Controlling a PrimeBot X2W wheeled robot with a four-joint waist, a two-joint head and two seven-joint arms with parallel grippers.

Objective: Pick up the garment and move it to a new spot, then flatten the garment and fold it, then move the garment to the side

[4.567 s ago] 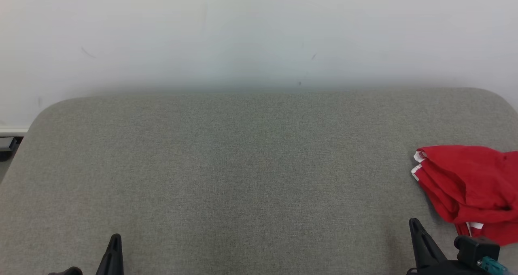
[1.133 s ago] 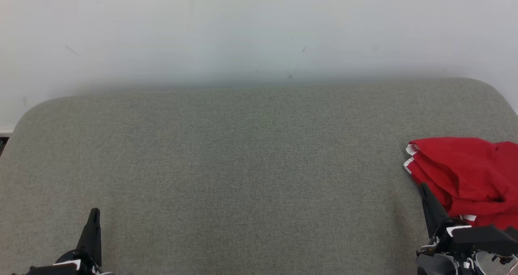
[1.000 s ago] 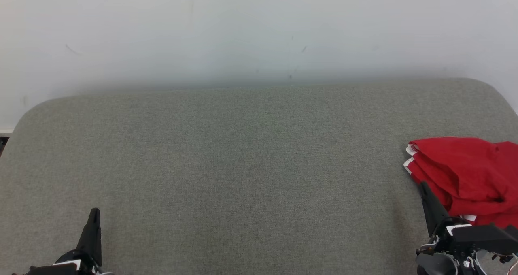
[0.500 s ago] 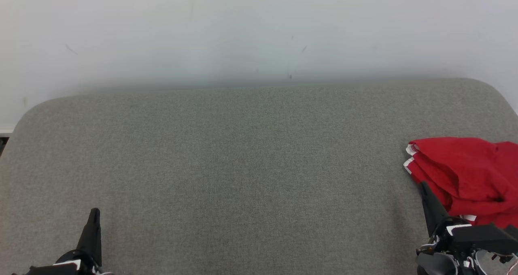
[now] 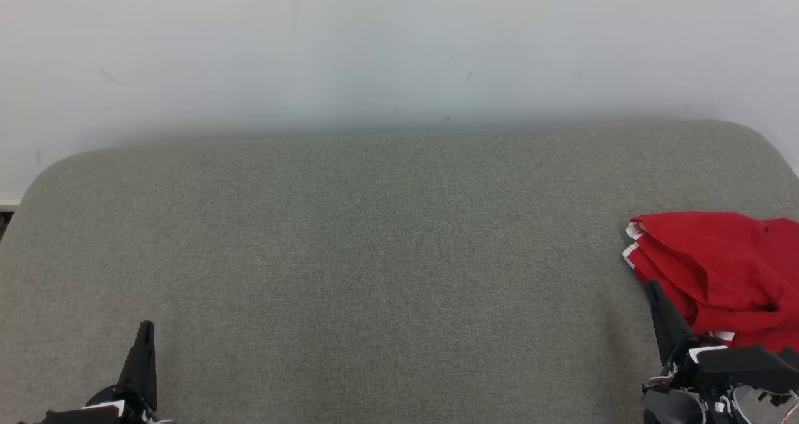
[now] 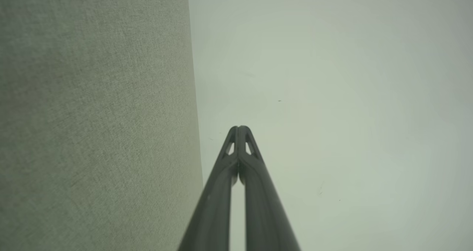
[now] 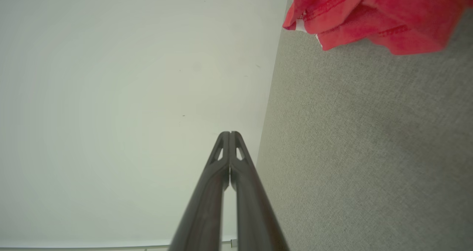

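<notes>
Resting low at the near edge, left gripper (image 5: 145, 331) and right gripper (image 5: 654, 290) each have fingers pressed together, holding nothing. Garment (image 5: 718, 268) lies just beside the right gripper, at the right side of the pad (image 5: 387, 255), layered but rumpled. Judgement: either all 3 steps remain, or the fold is done and set aside; cannot tell which

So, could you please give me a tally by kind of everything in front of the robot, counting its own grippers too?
1 red garment, bunched at the right edge
1 grey padded surface
2 grippers, both shut: left gripper, right gripper
Total: 4
</notes>
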